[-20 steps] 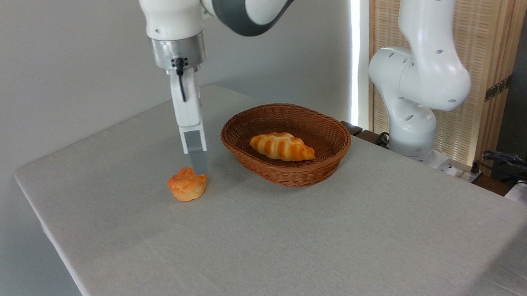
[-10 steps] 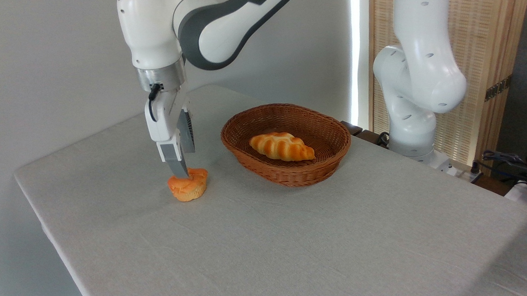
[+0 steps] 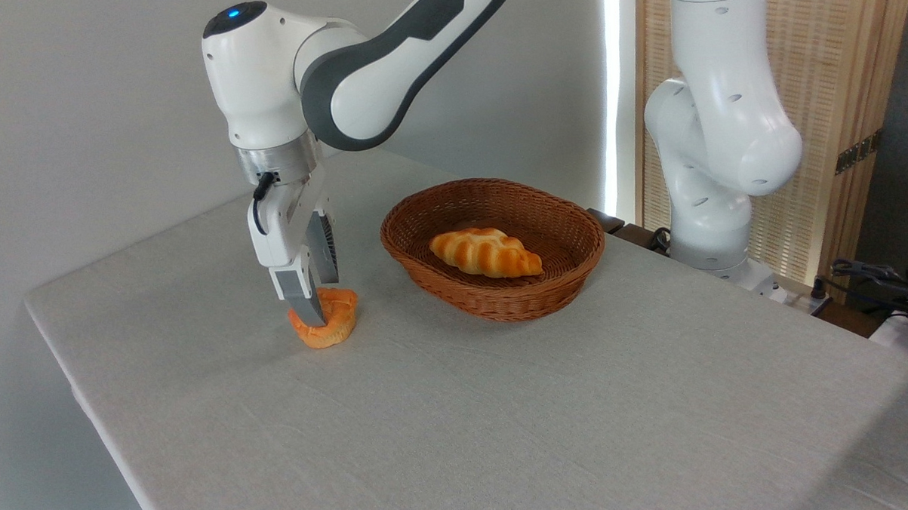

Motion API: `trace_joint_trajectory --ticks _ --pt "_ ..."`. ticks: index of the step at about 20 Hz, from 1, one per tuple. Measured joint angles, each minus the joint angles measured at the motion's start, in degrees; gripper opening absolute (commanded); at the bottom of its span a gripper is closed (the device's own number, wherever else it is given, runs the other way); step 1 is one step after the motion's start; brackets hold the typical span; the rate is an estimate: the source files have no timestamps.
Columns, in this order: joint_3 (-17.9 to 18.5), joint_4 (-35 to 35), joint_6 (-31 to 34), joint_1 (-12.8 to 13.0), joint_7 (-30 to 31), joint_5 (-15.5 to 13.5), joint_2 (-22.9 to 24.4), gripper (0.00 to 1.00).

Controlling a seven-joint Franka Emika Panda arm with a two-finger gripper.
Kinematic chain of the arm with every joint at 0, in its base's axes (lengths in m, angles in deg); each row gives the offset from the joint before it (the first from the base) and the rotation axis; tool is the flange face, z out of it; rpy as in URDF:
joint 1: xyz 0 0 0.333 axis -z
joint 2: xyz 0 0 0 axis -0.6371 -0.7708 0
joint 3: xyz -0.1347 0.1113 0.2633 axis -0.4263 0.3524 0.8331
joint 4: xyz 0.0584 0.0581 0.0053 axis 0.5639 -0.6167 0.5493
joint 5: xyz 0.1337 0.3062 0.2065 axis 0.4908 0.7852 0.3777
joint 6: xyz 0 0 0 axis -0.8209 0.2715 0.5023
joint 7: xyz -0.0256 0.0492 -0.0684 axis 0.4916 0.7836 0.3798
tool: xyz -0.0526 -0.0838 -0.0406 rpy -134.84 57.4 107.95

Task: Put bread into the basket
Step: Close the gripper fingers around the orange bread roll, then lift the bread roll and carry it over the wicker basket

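The bread (image 3: pixel 338 320), a small orange bun with a cracked top, sits on the grey table left of the basket (image 3: pixel 501 302). My gripper (image 3: pixel 323 302) has come down over the bun and stands open, pointing down. The near finger (image 3: pixel 304 294) covers the bun's front left side, while the far finger's tip shows just above the bun's back edge. Whether the fingers touch the bun I cannot tell. The oval brown wicker basket rests on the table about a bun's width to the right.
A golden ridged loaf (image 3: pixel 486 252) lies inside the basket. The arm's white base (image 3: pixel 711 163) stands at the back right beside a wooden slatted screen. The table's left edge (image 3: pixel 57 352) runs several bun widths from the bun. Cables lie at the far right.
The gripper swung left, turned, and dropped from above the bun until its fingers straddle it. The bun, basket and loaf have not moved.
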Motion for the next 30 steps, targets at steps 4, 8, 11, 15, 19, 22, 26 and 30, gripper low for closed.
trace_joint_trajectory --ticks 4,8,11,15,19,22,26,30 --pt "0.0 0.0 0.0 0.0 0.0 0.7 -0.1 1.0" --pt "0.0 0.0 -1.4 0.0 0.0 2.4 -0.7 1.0" --pt "0.0 0.0 -2.5 0.0 0.0 3.2 -1.2 0.8" --pt "0.1 0.0 -2.5 0.0 -0.1 3.6 -1.3 0.41" --pt "0.2 0.0 -2.5 -0.1 -0.1 3.7 -1.3 0.42" --pt "0.3 0.0 -2.6 -0.1 -0.1 3.7 -1.3 0.42" --pt "0.4 0.1 -2.6 -0.1 -0.1 3.7 -1.3 0.43" --pt "0.8 0.4 -2.4 -0.2 -0.1 3.7 0.2 0.45"
